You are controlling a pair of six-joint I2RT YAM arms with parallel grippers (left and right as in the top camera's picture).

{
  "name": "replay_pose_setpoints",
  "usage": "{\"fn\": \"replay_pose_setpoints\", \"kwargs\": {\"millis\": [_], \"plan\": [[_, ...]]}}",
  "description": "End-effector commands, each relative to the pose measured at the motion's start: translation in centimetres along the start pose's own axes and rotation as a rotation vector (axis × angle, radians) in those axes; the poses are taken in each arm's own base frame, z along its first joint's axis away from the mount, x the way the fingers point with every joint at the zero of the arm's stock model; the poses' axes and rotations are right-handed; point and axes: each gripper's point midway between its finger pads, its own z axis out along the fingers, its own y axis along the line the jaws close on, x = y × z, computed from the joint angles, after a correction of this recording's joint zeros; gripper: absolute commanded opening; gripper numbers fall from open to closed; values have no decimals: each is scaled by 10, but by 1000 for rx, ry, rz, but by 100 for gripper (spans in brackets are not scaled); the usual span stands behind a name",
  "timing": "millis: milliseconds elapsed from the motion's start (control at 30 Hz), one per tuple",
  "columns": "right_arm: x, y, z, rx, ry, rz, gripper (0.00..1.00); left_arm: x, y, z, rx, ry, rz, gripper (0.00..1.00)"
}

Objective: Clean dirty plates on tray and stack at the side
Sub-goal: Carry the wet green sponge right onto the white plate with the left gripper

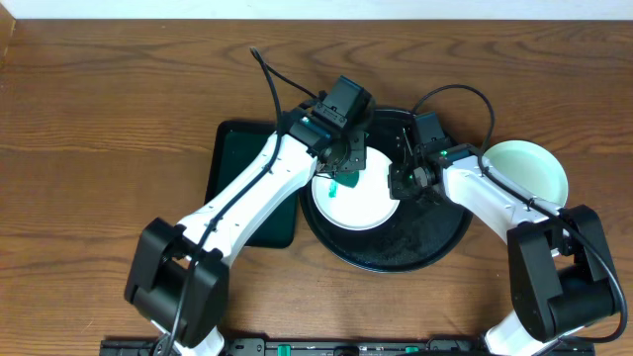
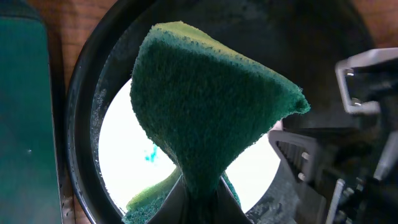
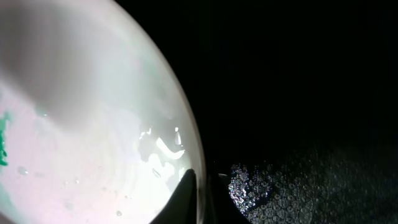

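Left of the middle of the surface [image 1: 99, 119] lies the rectangular dark tray [image 1: 237, 168]. Next to it, the left hand [image 2: 200, 200] is clamped narrow on the lower end of the green sponge [image 2: 205, 106]. The sponge fans out soft and floppy above the white plate [image 1: 368, 203]; I cannot tell whether it touches the plate. The plate lies in the left part of the round black tray [image 1: 425, 242] and has a small green smear near its middle. The right hand [image 1: 406, 180] pinches the plate's right rim, its jaws nearly together on the thin edge. Right of the tray, and off it, a mint-green plate [image 1: 529, 173] rests on the wood.

The white plate looks stiff, light and glossy, and the beaded tray floor beside it suggests it is wet, so it is probably slippery. The rim is the only place to hold it. A shallow pinch there could slide or tip under scrubbing, so the grip should reach well over the rim, with sponge pressure kept towards the held side.
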Motion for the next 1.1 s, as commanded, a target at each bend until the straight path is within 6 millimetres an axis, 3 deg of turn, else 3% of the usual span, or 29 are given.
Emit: {"fn": "replay_pose_setpoints", "kwargs": {"millis": [0, 167, 367, 733, 1067], "plan": [[-1, 5, -4, -14, -11, -46, 2, 3, 13, 19, -60, 24, -17, 8], [-1, 4, -4, -7, -14, -58, 1, 10, 27, 41, -113, 70, -26, 7], [-2, 0, -4, 13, -20, -58, 1, 10, 43, 43, -132, 101, -66, 7], [-1, 1, -4, 13, -20, -61, 1, 17, 42, 53, -118, 144, -72, 7], [-2, 2, -4, 12, -21, -61, 1, 38, 53, 81, -169, 235, -73, 7]]}}
